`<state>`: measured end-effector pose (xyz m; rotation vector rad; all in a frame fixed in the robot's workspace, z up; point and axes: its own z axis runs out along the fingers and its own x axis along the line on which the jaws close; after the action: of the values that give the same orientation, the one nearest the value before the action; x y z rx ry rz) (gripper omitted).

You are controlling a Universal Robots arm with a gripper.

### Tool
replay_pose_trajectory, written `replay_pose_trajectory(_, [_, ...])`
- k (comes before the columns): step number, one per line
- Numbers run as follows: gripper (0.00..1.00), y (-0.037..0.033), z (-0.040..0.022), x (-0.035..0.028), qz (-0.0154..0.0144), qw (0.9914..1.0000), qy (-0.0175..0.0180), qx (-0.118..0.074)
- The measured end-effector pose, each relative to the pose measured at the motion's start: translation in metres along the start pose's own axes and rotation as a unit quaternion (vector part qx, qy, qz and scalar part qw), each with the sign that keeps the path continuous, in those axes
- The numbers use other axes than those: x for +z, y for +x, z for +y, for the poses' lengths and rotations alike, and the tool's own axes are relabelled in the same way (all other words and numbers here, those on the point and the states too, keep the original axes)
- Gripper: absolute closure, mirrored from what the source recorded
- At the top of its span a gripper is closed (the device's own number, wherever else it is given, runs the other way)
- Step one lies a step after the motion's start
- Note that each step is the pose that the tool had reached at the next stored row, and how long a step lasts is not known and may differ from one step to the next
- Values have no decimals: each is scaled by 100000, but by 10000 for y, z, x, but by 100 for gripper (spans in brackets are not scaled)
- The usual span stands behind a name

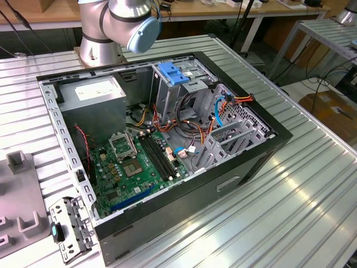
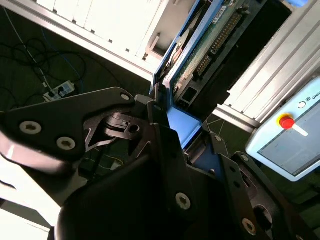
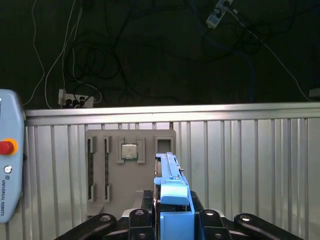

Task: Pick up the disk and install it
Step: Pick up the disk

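Task status, as judged: pick complete, installation outstanding.

Holds the disk (image 2: 212,42) in the gripper (image 3: 172,214), jaws part open against the blue carrier rail from both sides, as seen in both wrist views. Carries the drive edge-on, with its green circuit-board face exposed in the second wrist view.

Positions the drive over the grey fixture tray (image 3: 100,200), near the processor chip (image 3: 129,151) and memory sticks (image 3: 92,170) seated there, as seen in the first wrist view. Cannot tell whether the drive's far end touches the tray.

In the exterior view, locate the open computer case (image 1: 245,162) at centre. Within it, find:
- the tall metal cage (image 1: 167,103) toward 12 o'clock, capped by a blue latch (image 1: 174,73);
- the grey power-supply box (image 1: 92,96) toward 10 o'clock;
- the motherboard (image 1: 139,164) toward 7 o'clock.

Treat carriage to the case and seating of the drive as work remaining.
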<state>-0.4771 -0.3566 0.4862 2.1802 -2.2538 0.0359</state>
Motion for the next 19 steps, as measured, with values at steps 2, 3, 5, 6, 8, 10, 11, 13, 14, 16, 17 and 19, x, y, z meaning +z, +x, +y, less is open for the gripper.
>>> replay_pose_trajectory(2, [63,1,-1,-38,1,100000,0,3])
replay_pose_trajectory(3, [63,1,0,-56,-4,100000,5,2])
replay_pose_trajectory(5, [63,2,-1,-88,0,100000,1,2])
replay_pose_trajectory(6, [63,2,-1,-113,0,100000,2,-1])
replay_pose_trajectory(8, [63,3,-1,-145,2,100000,3,1])
replay_pose_trajectory(10, [63,3,-2,-145,-7,100000,15,2])
replay_pose_trajectory(11, [63,3,-1,-145,-4,100000,12,0])
replay_pose_trajectory(13, [63,3,-1,-146,-1,100000,5,-2])
replay_pose_trajectory(14, [63,3,-1,-146,-1,100000,5,2])
replay_pose_trajectory(16, [63,3,0,-146,-1,100000,5,0])
replay_pose_trajectory(17, [63,3,0,-146,0,100000,1,0])
replay_pose_trajectory(19, [63,2,-2,-145,-8,100000,17,7])
